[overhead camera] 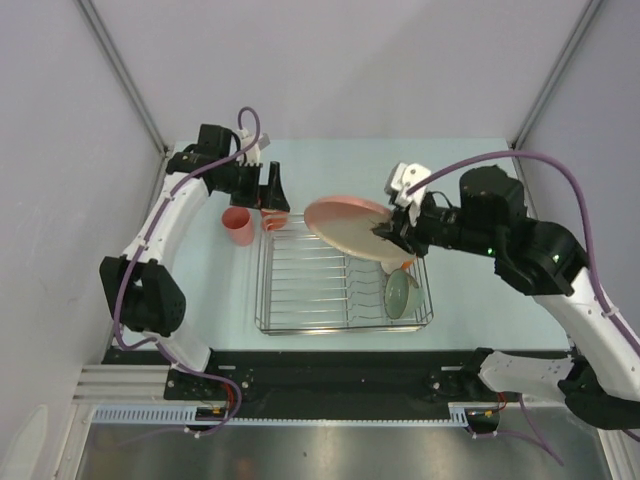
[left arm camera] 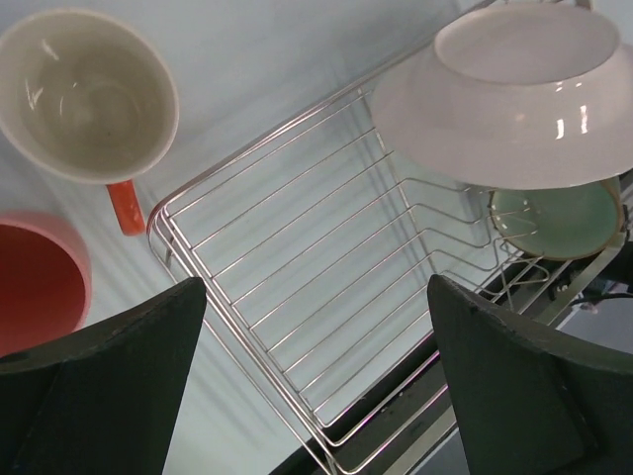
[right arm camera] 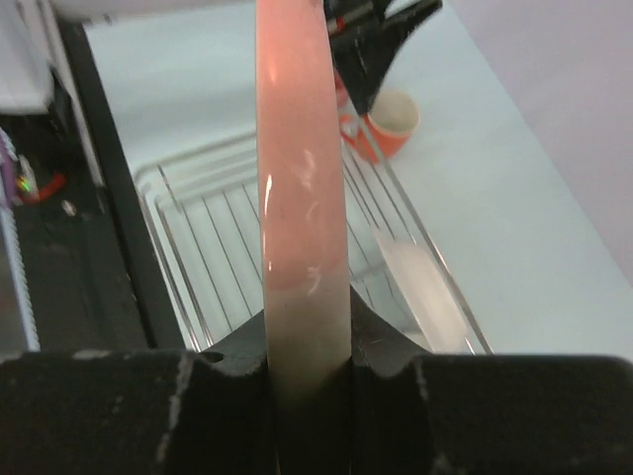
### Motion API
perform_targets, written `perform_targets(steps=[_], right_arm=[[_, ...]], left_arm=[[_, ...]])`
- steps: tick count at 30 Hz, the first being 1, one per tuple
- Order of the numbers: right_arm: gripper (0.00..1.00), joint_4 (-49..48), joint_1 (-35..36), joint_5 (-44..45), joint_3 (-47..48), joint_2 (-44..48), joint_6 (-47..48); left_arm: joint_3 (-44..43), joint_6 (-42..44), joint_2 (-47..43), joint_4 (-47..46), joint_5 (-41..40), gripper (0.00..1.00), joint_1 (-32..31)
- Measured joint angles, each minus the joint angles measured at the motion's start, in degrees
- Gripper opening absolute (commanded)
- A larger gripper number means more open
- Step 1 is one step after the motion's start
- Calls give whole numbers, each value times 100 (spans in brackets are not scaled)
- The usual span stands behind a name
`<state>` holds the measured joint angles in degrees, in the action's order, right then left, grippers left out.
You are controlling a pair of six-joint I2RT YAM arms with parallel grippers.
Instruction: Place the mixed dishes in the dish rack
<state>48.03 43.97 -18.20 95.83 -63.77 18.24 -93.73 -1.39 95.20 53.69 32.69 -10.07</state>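
Note:
The silver wire dish rack [overhead camera: 320, 290] stands mid-table and also shows in the left wrist view [left arm camera: 297, 297]. My right gripper [overhead camera: 387, 233] is shut on the rim of the pink-and-cream plate [overhead camera: 348, 227], holding it tilted above the rack's far right part. The plate is edge-on in the right wrist view [right arm camera: 297, 188], with the gripper [right arm camera: 309, 341] around it. A pale green bowl [overhead camera: 400, 294] stands in the rack's right end. My left gripper [overhead camera: 272, 195] is open and empty above the orange mug [left arm camera: 87, 94]. The pink tumbler [overhead camera: 238, 226] stands left of the rack.
An orange edge [overhead camera: 404, 266] shows in the rack under my right gripper, mostly hidden. A blurred whitish dish [right arm camera: 420, 287] leans in the rack's right side. Grey walls enclose the table. The arm bases sit along the near edge.

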Motion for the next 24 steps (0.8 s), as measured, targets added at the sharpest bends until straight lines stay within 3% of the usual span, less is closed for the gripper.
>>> perform_targets(steps=[6,12,24], right_arm=[[0,739,1128,1764,-590,-68,603],[0,1397,2321,3390,-1106,-796,1045],[0,1342,2496,4142,-1255,-905,1650]], left_arm=[[490,149,-98,-155,-339,100,-55],[562,166,-157,-229,-450,100,-81],[562,190,-160,-271,-514,100,-85]])
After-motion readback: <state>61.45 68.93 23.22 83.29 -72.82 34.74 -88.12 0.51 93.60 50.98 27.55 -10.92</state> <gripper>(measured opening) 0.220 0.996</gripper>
